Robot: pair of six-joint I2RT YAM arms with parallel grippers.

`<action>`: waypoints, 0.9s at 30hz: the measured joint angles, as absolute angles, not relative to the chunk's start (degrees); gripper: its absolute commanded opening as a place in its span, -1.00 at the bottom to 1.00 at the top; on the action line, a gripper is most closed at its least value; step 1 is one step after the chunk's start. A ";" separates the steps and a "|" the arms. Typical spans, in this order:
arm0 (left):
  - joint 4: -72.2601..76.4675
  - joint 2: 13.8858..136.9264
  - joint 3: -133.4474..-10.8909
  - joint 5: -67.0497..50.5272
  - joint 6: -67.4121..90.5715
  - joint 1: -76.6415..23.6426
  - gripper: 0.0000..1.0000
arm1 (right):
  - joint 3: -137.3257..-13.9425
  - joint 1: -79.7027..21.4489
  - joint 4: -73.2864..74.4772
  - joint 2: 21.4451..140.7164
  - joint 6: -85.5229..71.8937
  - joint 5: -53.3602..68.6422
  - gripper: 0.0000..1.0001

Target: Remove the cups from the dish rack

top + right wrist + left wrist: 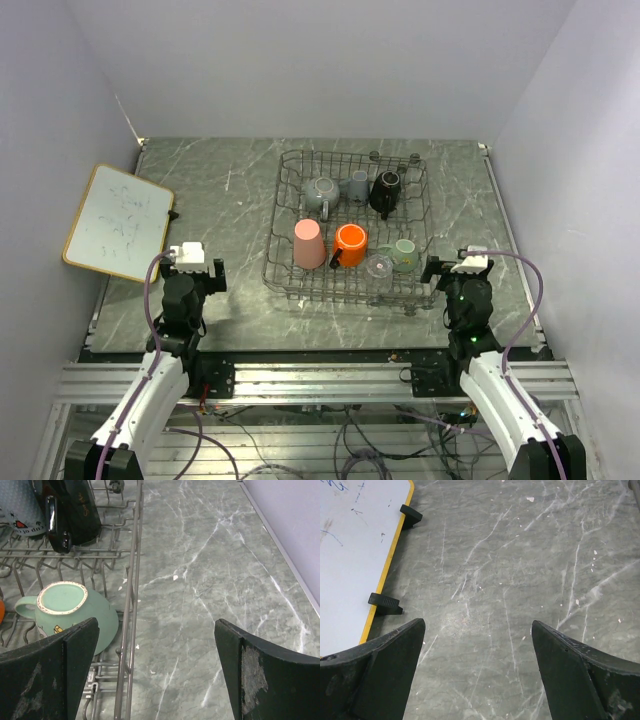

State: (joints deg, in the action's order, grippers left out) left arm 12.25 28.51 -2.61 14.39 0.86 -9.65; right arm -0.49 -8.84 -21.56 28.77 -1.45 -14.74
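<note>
Only the top view shows the whole grey wire dish rack (290, 170), cups (349, 243) inside, centre-right on the grey marbled tabletop (220, 200) between pale walls (320, 70). Right wrist view: mint-green mug (70, 612) base-up in its near right corner, handle pointing left, black mug (72, 510) beyond. Left wrist view: yellow-framed white board (350, 555). Left gripper (478, 625) and right gripper (156, 622) gape apart, empty.

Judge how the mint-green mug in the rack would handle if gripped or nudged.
The mint-green mug looks like glazed ceramic: probably rigid and fairly heavy for its size. Its glossy rounded wall may slip in a pinch. It appears tilted on the dish rack wires, so a nudge would likely rock it.
</note>
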 measured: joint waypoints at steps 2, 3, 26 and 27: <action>12.25 28.51 -2.61 14.41 0.86 -9.65 0.98 | -0.51 -8.84 -21.56 28.21 -1.45 -14.74 1.00; 12.25 28.51 -2.61 14.39 0.86 -9.65 0.98 | -0.49 -8.84 -21.58 28.01 -1.45 -14.74 1.00; 4.23 38.00 -17.41 10.28 -2.07 -9.65 0.76 | -8.54 -8.84 -8.16 28.36 -10.04 -24.23 1.00; 3.44 38.50 -19.00 9.69 -2.44 -9.65 0.76 | -10.39 -8.84 -6.31 28.56 -12.84 -26.28 1.00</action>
State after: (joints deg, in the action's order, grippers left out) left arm 3.44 38.50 -19.00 9.69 -2.44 -9.65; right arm -10.39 -8.84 -6.31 28.56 -12.84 -26.28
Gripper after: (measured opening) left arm 0.877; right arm 0.997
